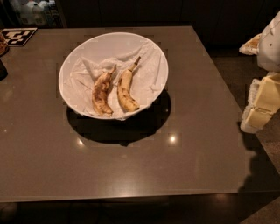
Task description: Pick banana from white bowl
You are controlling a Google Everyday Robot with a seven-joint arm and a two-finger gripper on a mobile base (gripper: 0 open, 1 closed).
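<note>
At right frame edge, the gripper (260, 103) hangs beside the surface (197, 153), partly cut off; it is open. Two bananas lie in the white bowl (98, 43).

A robot test space, fitted out like an office kitchenette, is suggested. A broad, smooth, dark grey-brown tabletop (197, 144) is seen left of the white-and-cream gripper (261, 105), which hangs just past the table's right edge. A black-and-white patterned marker card (17, 36) is laid at the far left corner, well apart from the gripper. Dark cabinet fronts (131, 13) are ranged behind the table, and speckled hard floor (232, 65) is seen around the gripper.
</note>
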